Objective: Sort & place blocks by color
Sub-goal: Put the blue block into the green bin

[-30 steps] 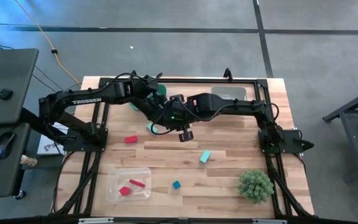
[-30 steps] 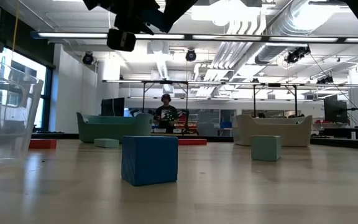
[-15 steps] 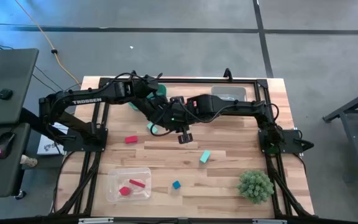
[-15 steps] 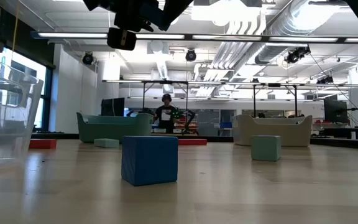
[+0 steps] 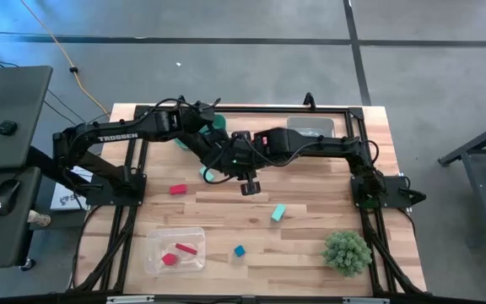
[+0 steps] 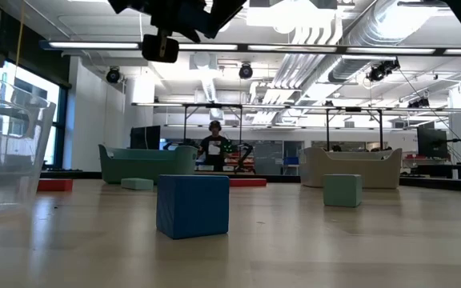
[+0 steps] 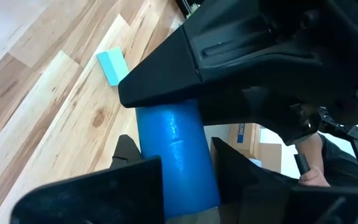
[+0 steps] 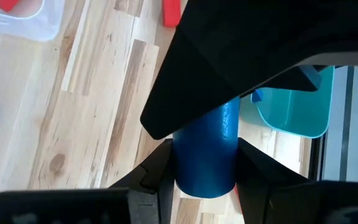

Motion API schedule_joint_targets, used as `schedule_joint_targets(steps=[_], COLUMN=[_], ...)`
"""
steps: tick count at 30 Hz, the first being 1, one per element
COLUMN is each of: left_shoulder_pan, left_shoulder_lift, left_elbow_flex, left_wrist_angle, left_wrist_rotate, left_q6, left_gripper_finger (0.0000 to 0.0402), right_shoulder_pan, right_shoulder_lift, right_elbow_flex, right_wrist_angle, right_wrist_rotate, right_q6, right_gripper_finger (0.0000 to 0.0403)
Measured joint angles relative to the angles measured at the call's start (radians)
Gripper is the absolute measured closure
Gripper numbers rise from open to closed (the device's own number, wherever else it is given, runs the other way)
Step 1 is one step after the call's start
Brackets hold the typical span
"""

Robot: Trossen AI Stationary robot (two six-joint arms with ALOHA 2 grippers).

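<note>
At centre frame in the high view, raised above the table (image 5: 310, 232): left hand (image 7: 178, 186) and right hand (image 8: 205, 186), nose to nose where the two dark arms meet. Both clenched on one blue bar (image 7: 174, 140). In the left wrist view, held between two dark fingers (image 7: 135, 171) that press on either side, with the other arm's black body covering its far end. In the right wrist view, much the same: wedged between that hand's own fingers, with black casing over the top end. Clear of the wood below.

Just up and left of the hands in the high view: teal bin (image 5: 216, 127), partly hidden by the left arm, with a small blue piece showing inside in the right wrist view. Up and right of centre: clear bin (image 5: 310, 128), under the right arm.

At lower left of the frame: second clear bin (image 5: 154, 262), holding two red blocks (image 5: 184, 249). Just right of it, apart from its wall: small blue block (image 5: 240, 251).

Loose on the wood:
- left of centre, red block (image 5: 177, 189)
- right of centre and lower, teal block (image 5: 278, 214), lying tilted
- tucked under the left arm, teal piece (image 5: 204, 174), shape hard to tell

At lower right: green spiky ball (image 5: 347, 251).

In the low view, far behind the table: person (image 6: 213, 148), standing.
</note>
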Motion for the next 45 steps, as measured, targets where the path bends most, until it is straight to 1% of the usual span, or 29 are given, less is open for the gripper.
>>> schedule_joint_targets(steps=[6,7,13,16,19,26,31,45], left_shoulder_pan=[-0.005,-0.008,-0.014,-0.014,-0.014,0.016,0.055,0.173], left_shoulder_lift=[0.0,0.0,0.0,0.0,0.0,0.0,0.0,0.0], left_elbow_flex=[0.0,0.0,0.0,0.0,0.0,0.0,0.0,0.0], left_wrist_angle=[0.001,0.001,0.016,0.011,0.01,-0.018,-0.034,-0.199], left_wrist_rotate=[0.001,0.0,-0.007,-0.016,-0.036,-0.073,-0.14,-0.428], left_q6=[-0.002,0.0,0.033,0.04,0.048,0.084,0.124,0.256], left_gripper_finger=[0.0364,0.0364,0.0367,0.0367,0.0367,0.0367,0.0367,0.0367], right_shoulder_pan=[-0.002,-0.002,0.0,0.003,0.003,-0.003,-0.018,-0.12], right_shoulder_lift=[-0.001,-0.001,-0.001,-0.001,-0.001,-0.001,-0.001,-0.001], right_elbow_flex=[0.0,0.0,0.001,0.001,0.002,0.002,0.002,0.002], right_wrist_angle=[0.001,0.001,0.017,0.011,-0.023,-0.116,-0.159,-0.26], right_wrist_rotate=[-0.025,-0.026,-0.037,0.012,0.071,0.16,0.233,0.224], right_q6=[-0.003,-0.005,-0.032,-0.034,-0.036,-0.025,-0.024,0.026], right_gripper_finger=[0.0296,0.0291,0.0212,0.0182,0.0165,0.0159,0.0159,0.0158])
